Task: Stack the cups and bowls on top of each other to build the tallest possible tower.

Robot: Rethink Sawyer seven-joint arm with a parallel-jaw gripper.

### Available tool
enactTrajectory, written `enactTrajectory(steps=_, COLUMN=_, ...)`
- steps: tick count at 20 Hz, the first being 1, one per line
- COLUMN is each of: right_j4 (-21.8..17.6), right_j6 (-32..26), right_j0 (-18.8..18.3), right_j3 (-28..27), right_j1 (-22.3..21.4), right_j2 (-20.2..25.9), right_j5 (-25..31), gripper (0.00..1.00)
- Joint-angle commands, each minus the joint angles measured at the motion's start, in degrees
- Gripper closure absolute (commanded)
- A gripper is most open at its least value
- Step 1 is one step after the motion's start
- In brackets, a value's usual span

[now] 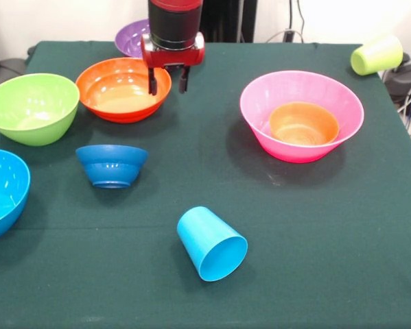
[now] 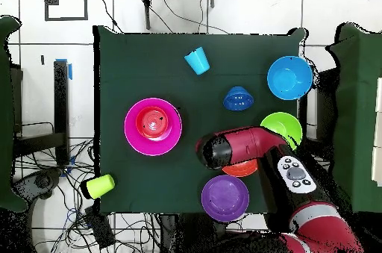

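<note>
Now hand (image 1: 167, 83) open over orange bowl (image 1: 123, 90) rim — nothing held.

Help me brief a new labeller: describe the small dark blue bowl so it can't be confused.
On the green table, find the big lime green bowl and the orange bowl beside it. Just in front of them sits the small dark blue bowl. It is the smallest, darkest blue piece, with stepped sides.
</note>
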Motion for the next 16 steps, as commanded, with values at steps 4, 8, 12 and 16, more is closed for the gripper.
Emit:
enactTrajectory(steps=4, right_j4=-5.66, right_j6=-2.18, right_j0=0.77, right_j3=-3.35, right_j1=2.68, right_j2=-0.33, right_j5=-2.51, gripper=0.0)
enactTrajectory(steps=8, right_j4=-5.98, right_j6=-1.62, right_j0=0.89, right_j3=-3.4, right_j1=2.85, right_j2=-0.51, right_j5=-2.78, gripper=0.0)
enactTrajectory(steps=12, right_j4=-6.0, right_j6=-1.28, right_j0=1.24, right_j3=-3.64, right_j1=3.11, right_j2=-0.61, right_j5=-2.79, gripper=0.0)
enactTrajectory(steps=16, right_j4=-6.09, right_j6=-0.44, right_j0=1.53, right_j3=-3.14, right_j1=3.28, right_j2=-0.99, right_j5=-3.67, gripper=0.0)
